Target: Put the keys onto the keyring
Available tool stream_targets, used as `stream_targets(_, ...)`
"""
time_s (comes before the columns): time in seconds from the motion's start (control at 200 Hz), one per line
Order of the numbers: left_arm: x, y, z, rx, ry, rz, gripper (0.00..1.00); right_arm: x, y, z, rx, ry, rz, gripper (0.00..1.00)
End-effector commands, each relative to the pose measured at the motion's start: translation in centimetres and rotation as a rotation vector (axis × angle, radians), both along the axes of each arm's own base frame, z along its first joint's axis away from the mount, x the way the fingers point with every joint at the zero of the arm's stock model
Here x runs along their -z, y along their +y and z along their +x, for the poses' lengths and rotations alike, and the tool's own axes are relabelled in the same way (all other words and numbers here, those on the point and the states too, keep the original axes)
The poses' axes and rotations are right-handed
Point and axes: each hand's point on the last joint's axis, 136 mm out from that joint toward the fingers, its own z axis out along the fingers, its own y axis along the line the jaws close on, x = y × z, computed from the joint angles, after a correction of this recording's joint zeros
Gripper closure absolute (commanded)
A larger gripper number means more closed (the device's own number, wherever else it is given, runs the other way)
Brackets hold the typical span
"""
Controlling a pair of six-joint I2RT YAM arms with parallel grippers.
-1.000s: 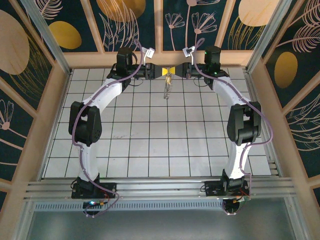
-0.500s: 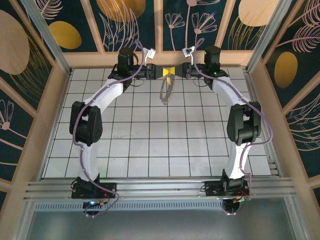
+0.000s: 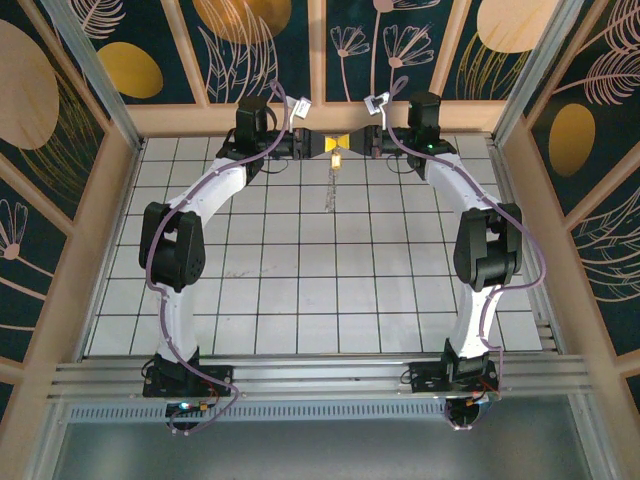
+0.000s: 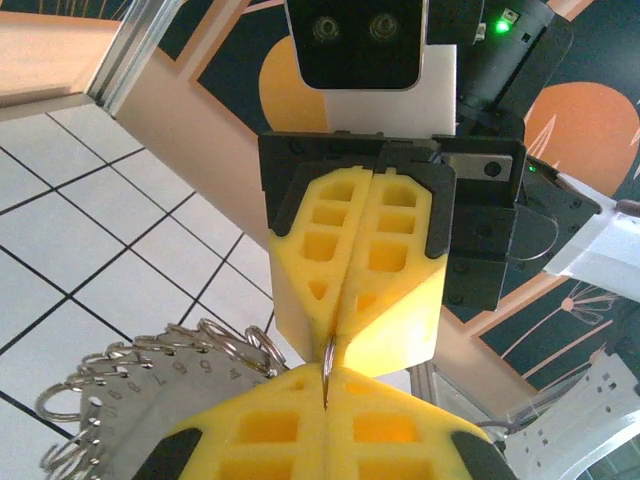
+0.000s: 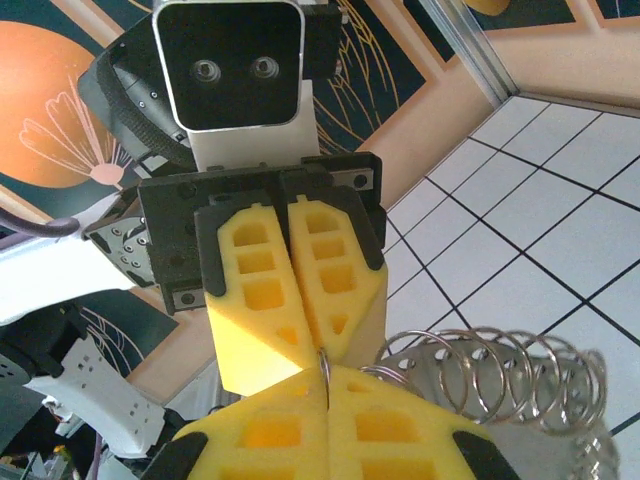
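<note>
My left gripper (image 3: 327, 143) and right gripper (image 3: 349, 143) meet tip to tip above the table's far middle. The keyring (image 4: 130, 400) is a grey numbered metal disc edged with several silver split rings (image 5: 500, 375). It hangs below the fingertips and looks like a thin edge-on strip (image 3: 331, 192) in the top view. One thin ring (image 4: 328, 358) of it runs between both pairs of yellow fingers. My left gripper (image 4: 327, 388) is shut on that ring, and my right gripper (image 5: 326, 388) is shut on the ring (image 5: 323, 364) from the opposite side. The keys are hidden.
The white tiled table (image 3: 300, 290) lies inside a wooden frame. The back wall rail (image 3: 320, 118) runs just behind the two wrists. Both arms arch along the left and right sides of the table.
My left gripper's jaws have closed onto the thin ring. The hanging keyring has swung from a visible loop to edge-on. Both arms have stayed in place.
</note>
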Motion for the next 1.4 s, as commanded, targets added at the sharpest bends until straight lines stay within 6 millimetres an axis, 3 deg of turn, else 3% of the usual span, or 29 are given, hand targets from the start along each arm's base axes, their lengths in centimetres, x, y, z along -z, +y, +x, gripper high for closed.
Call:
stream_targets(0.0,-0.5,-0.6,-0.7,0.032,-0.042,-0.024,1.00,-1.7,0.4,-0.1,-0.012,-0.079,0.011,1.00)
stream_targets(0.015,-0.5,-0.6,-0.7,0.031,-0.042,-0.025,1.00,-1.7,0.4,-0.1,-0.006,-0.079,0.009,1.00)
stream_targets(0.13,-1.1,-0.5,-0.9,0.031,-0.056,-0.037,1.00,-2.7,-0.5,-0.4,0.033,-0.102,0.008,0.71)
stream_targets(0.21,-1.7,-0.4,-1.1,0.032,-0.068,-0.042,1.00,-3.5,-1.4,-1.1,0.061,-0.123,0.012,0.64)
stream_targets(0.46,-3.8,-0.1,-1.9,0.032,-0.115,-0.059,1.00,-3.6,-3.8,-2.9,0.196,-0.159,0.008,0.62)
stream_targets(0.696,-6.2,0.2,-3.3,0.048,-0.163,-0.079,1.00,-1.5,-5.5,-4.3,0.379,-0.194,0.011,0.55)
stream_targets(1.011,-8.4,-0.1,-5.5,0.080,-0.207,-0.098,1.00,-1.3,-3.2,-7.4,0.377,-0.294,0.003,0.53)
stream_targets(1.396,-9.0,-0.5,-7.0,0.114,-0.220,-0.102,1.00,-2.4,-2.3,-8.2,0.357,-0.366,-0.015,0.52)
